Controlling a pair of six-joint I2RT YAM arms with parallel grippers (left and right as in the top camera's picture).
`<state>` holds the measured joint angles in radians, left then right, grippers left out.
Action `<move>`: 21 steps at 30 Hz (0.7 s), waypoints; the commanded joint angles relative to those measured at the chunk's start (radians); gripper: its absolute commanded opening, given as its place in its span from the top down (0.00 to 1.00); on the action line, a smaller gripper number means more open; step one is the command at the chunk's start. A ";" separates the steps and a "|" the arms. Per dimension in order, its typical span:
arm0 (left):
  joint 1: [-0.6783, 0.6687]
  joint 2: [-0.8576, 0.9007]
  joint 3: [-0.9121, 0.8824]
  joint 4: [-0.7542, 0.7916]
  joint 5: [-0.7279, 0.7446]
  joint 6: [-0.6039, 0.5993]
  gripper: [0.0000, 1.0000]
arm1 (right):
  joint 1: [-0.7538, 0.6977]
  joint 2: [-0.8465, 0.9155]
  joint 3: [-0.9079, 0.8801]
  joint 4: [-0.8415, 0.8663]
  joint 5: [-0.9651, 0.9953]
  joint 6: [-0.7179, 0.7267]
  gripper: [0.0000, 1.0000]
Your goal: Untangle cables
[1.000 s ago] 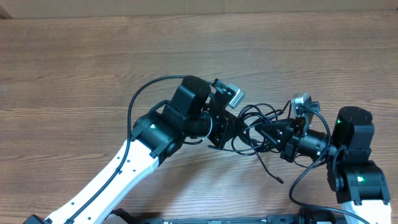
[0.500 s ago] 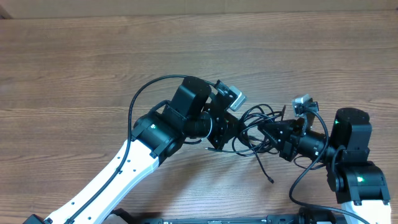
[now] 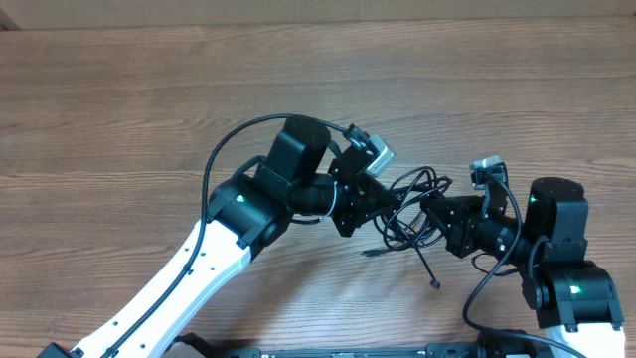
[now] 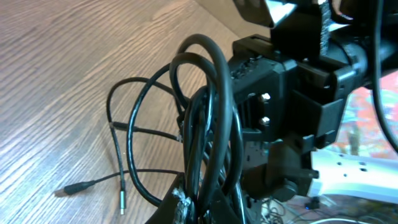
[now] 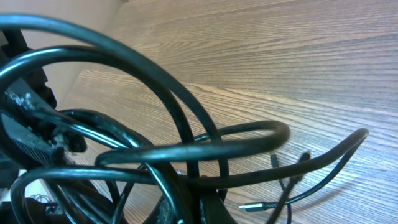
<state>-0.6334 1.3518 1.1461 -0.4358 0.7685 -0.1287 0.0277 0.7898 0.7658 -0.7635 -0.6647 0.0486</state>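
Wooden table [image 3: 119, 109], and mid-table the left claw [image 3: 383, 204] and right claw [image 3: 431, 210] face each other, both clenched on one knot of thin black cables [image 3: 404, 214] bunched between them, with loose plug ends [image 3: 435, 284] trailing toward the near edge.

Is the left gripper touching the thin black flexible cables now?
Touching. The left wrist view shows the thin black flexible cables running down into the left gripper, pinched between its jaws.
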 commanded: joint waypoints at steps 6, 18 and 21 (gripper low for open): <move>0.099 -0.066 0.022 0.007 0.298 0.043 0.96 | -0.018 -0.002 0.015 -0.013 0.315 0.150 0.96; 0.123 -0.066 0.022 0.034 0.566 0.129 0.96 | -0.018 -0.002 0.015 -0.017 0.405 0.244 0.53; 0.144 -0.066 0.022 0.038 0.566 0.129 0.96 | -0.018 -0.002 0.015 -0.021 0.405 0.244 0.36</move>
<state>-0.5167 1.3327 1.1461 -0.4065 1.2129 -0.0246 0.0284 0.7811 0.7753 -0.7856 -0.3660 0.2779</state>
